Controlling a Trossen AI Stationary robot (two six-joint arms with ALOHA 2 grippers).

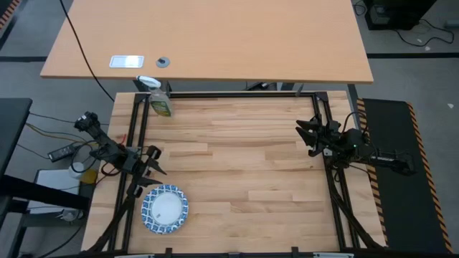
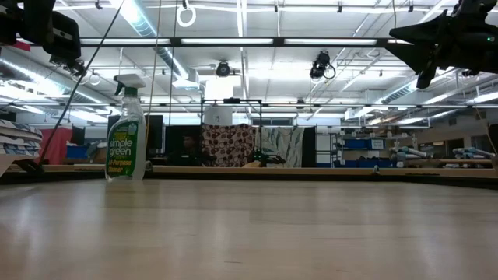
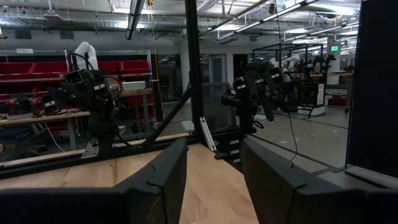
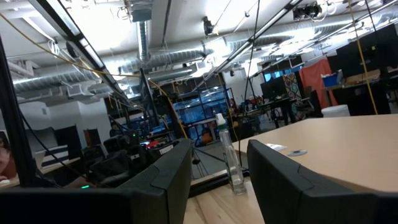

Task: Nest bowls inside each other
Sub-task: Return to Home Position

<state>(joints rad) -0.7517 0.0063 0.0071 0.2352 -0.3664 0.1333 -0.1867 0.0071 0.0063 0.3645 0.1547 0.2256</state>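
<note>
A round bowl (image 1: pixel 165 209) with a white centre and a blue-and-white scalloped rim sits on the wooden table near its front left corner. Whether others lie nested in it I cannot tell. My left gripper (image 1: pixel 152 161) hovers open at the table's left edge, just beyond the bowl and raised above the table. Across the table, my right gripper (image 1: pixel 307 135) hovers open at the right edge, far from the bowl. The wrist views show nothing between the left fingers (image 3: pixel 163 171) or the right fingers (image 4: pixel 168 168). The low view does not show the bowl.
A spray bottle (image 1: pixel 159 100) with a yellow-green label stands at the table's far left corner, seen too in the low view (image 2: pixel 127 136). A black frame (image 1: pixel 140 129) borders the table. A second wooden table (image 1: pixel 215 43) stands behind. The middle of the tabletop (image 1: pixel 244 165) is bare wood.
</note>
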